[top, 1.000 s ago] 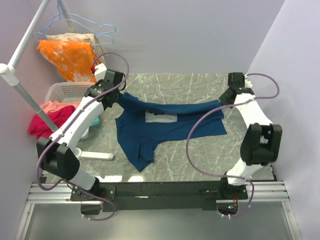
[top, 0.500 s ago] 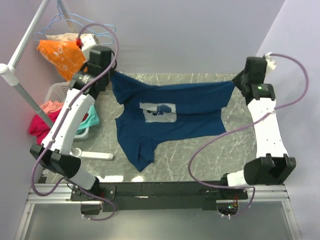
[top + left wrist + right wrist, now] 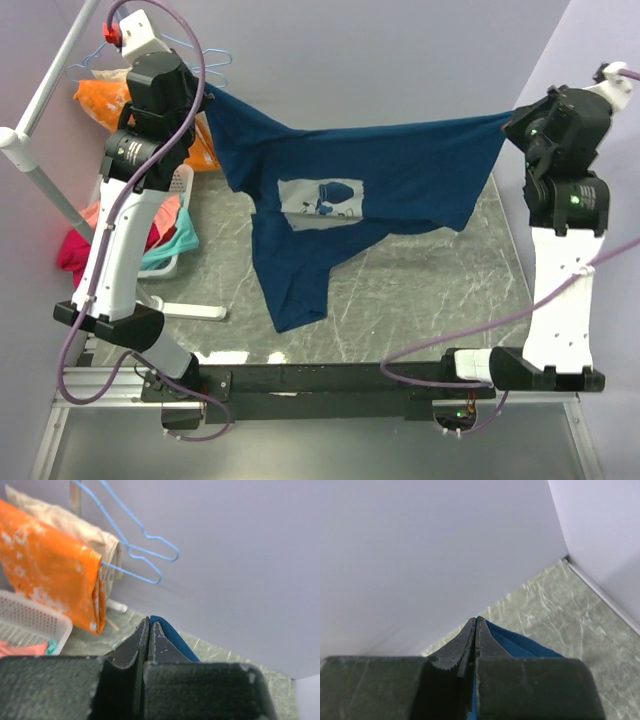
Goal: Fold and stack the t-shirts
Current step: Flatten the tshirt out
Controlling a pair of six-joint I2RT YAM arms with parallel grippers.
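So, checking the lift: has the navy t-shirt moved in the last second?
Yes. The navy t-shirt has risen: its top edge, earlier held lower over the marble table, now stretches past the far edge, against the wall.

Robot lab booth: plain lilac walls [image 3: 380, 60]; marble-look tabletop [image 3: 420, 290]; laundry basket [image 3: 30, 617]

Matt navy cloth t-shirt [image 3: 400, 190]; glossy marbled table [image 3: 420, 290]; white plastic basket [image 3: 30, 616]

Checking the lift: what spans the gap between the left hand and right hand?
The navy blue cloth t-shirt with a pale square print stretches from the left hand to the right hand, both shut on it; the top view shows this.
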